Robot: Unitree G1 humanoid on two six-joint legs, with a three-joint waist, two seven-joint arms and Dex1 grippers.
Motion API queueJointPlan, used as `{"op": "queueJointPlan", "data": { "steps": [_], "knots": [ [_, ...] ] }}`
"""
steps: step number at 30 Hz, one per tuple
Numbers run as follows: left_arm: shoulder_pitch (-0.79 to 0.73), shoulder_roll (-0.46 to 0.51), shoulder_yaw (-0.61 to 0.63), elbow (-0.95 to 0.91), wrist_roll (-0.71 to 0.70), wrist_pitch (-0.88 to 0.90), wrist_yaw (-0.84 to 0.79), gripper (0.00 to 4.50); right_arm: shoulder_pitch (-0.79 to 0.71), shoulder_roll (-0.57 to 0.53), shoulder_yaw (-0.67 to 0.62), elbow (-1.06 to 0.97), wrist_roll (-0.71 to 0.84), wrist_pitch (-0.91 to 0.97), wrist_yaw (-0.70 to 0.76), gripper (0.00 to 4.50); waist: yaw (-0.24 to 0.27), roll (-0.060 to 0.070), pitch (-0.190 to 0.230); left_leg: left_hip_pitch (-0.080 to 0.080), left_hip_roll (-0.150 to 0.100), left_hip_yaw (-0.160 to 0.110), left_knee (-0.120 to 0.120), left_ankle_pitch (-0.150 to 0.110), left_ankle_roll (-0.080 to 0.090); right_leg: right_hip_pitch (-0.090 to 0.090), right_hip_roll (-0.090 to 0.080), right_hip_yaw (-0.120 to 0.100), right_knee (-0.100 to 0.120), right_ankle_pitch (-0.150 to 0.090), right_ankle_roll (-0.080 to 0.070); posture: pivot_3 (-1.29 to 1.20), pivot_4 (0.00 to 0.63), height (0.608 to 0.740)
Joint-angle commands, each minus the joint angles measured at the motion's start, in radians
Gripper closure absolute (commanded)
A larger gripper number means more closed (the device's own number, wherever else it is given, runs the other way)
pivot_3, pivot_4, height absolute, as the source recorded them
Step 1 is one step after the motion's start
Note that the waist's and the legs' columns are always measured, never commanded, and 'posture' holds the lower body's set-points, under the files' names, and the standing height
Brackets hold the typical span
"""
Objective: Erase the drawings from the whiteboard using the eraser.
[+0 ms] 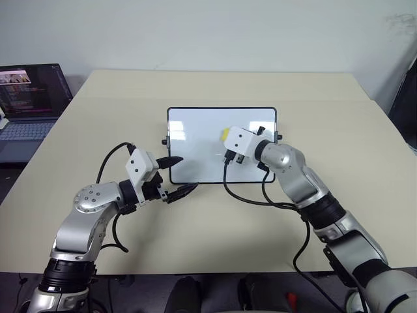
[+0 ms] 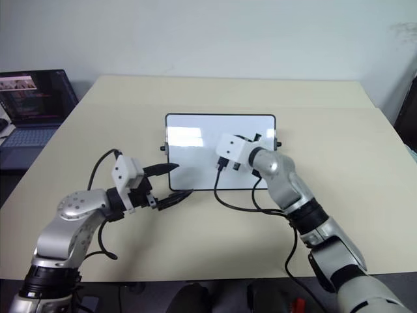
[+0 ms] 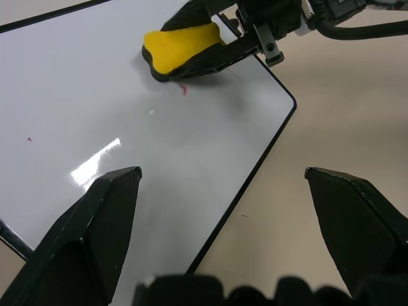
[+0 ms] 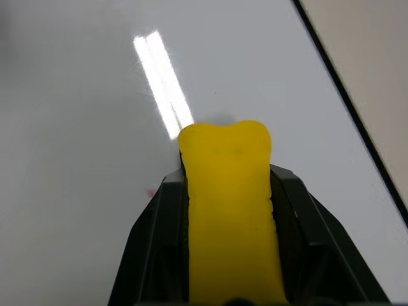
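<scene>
Whiteboard (image 1: 195,140) at frame center on beige table (image 1: 195,228), nearly wiped clean (tiny red speck (image 3: 184,90) of drawings left beside eraser tip). Right gripper (image 4: 226,185) over board's right half, pinching yellow eraser (image 4: 229,210) between black fingers (image 4: 153,242). Left gripper (image 1: 176,176) at board's lower-left corner, spread wide, holding nothing. Laptop (image 1: 29,98) upper left.
</scene>
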Motion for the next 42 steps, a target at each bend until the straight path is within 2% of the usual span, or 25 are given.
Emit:
{"op": "queueJointPlan", "data": {
  "steps": [1, 3, 9, 20, 25, 28, 31, 36, 42],
  "knots": [
    [-0.019, -0.002, 0.003, -0.01, 0.0, -0.015, -0.003, 0.0, 0.063, -0.036, 0.047, -0.023, -0.008, 0.064, 0.111, 3.2, -0.002, 0.0, 0.0, 0.0, 0.0, 0.0, 0.0, 0.0, 0.0, 0.0, 0.0, 0.0, 0.0, 0.0, 0.0, 0.0, 0.15, 0.74],
    [-0.021, -0.004, 0.001, -0.008, 0.001, -0.016, -0.004, 0.0, 0.071, -0.039, 0.051, -0.031, -0.018, 0.069, 0.121, 3.2, -0.003, 0.0, 0.0, 0.001, 0.0, 0.0, 0.0, 0.0, 0.0, 0.0, 0.0, 0.0, 0.0, 0.0, 0.0, 0.0, 0.15, 0.74],
    [-0.016, -0.006, 0.001, -0.014, -0.001, -0.012, -0.005, 0.0, -0.004, 0.004, -0.036, 0.031, -0.029, 0.033, -0.044, 3.2, -0.007, 0.0, 0.0, 0.003, 0.001, 0.001, 0.0, 0.001, 0.001, 0.0, 0.001, 0.001, 0.002, 0.0, 0.0, 0.0, 0.15, 0.74],
    [-0.011, -0.012, 0.0, -0.018, -0.002, -0.012, 0.001, 0.0, 0.074, -0.023, 0.025, -0.034, -0.009, 0.095, 0.103, 3.2, -0.003, 0.0, 0.0, 0.002, 0.0, 0.001, 0.0, 0.001, 0.002, 0.001, 0.001, 0.001, 0.001, 0.001, 0.0, 0.0, 0.15, 0.74],
    [-0.015, -0.015, -0.002, -0.015, 0.0, -0.014, 0.001, 0.0, 0.078, -0.02, 0.01, -0.056, -0.005, 0.097, 0.11, 3.2, -0.003, 0.0, 0.0, 0.003, 0.0, 0.001, 0.0, 0.001, 0.002, 0.001, 0.001, 0.001, 0.001, 0.001, 0.0, 0.0, 0.15, 0.74],
    [-0.019, -0.02, -0.008, -0.013, 0.002, -0.015, 0.001, 0.0, 0.064, 0.011, -0.044, -0.074, 0.025, 0.101, 0.07, 3.2, -0.003, 0.0, 0.0, 0.002, 0.0, 0.001, 0.0, 0.001, 0.002, 0.001, 0.001, 0.001, 0.001, 0.001, 0.0, 0.0, 0.15, 0.74],
    [-0.022, -0.024, -0.009, -0.011, 0.003, -0.016, 0.001, 0.0, 0.073, 0.036, -0.122, -0.146, 0.087, 0.138, 0.063, 3.2, -0.003, 0.0, 0.0, 0.002, 0.0, 0.001, 0.0, 0.001, 0.002, 0.001, 0.001, 0.001, 0.001, 0.001, 0.0, 0.0, 0.15, 0.74],
    [-0.033, -0.034, -0.015, -0.007, 0.006, -0.021, 0.004, 0.0, 0.168, 0.074, -0.296, -0.421, 0.254, 0.291, 0.08, 3.2, -0.001, 0.0, 0.001, -0.004, 0.001, -0.001, 0.0, 0.001, 0.002, -0.002, 0.001, -0.001, -0.001, 0.001, 0.0, 0.0, 0.15, 0.74],
    [-0.043, -0.062, -0.015, -0.002, 0.028, -0.054, 0.032, 0.0, 0.358, 0.028, -0.358, -0.703, 0.364, 0.416, 0.097, 3.2, 0.001, 0.0, 0.001, -0.007, 0.0, -0.002, -0.001, 0.0, 0.001, -0.002, 0.0, -0.001, -0.007, 0.0, 0.001, 0.0, 0.15, 0.74]
  ]
}}
